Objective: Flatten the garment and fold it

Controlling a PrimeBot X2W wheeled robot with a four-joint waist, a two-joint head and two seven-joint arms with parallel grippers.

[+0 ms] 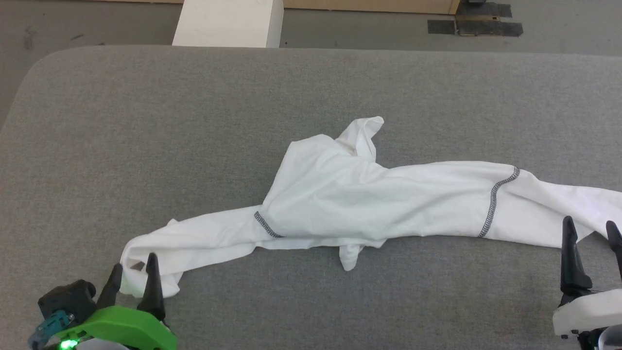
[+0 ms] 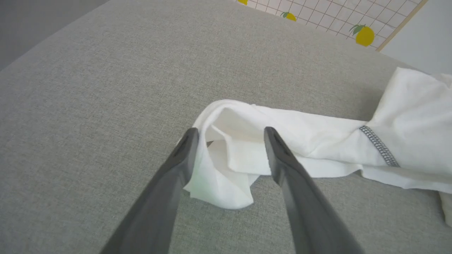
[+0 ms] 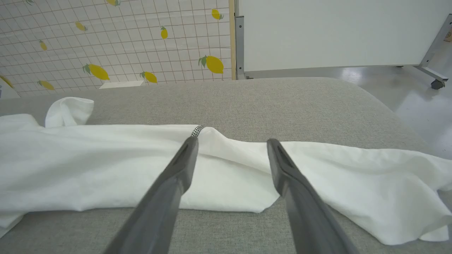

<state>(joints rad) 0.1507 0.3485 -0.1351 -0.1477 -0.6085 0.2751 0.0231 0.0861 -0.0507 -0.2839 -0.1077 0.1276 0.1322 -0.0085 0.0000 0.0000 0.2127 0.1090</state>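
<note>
We are holding left gripper [image 1: 135, 261] and right gripper [image 1: 589, 221] open at the ends of the shirt [image 1: 369, 199]; pinching single layers should flatten it.

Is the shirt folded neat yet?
No. The garment lies bunched and twisted in a long wrinkled strip across the grey surface, not flat, not folded.

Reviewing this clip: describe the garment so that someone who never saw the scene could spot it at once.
Start at the wide grey table. Across its near half lies the garment, a rumpled white cloth strung out from the left claw toward the right claw. Unlike the rigid white box beyond the far edge, it is soft, creased and carries dark zigzag stitching.
</note>
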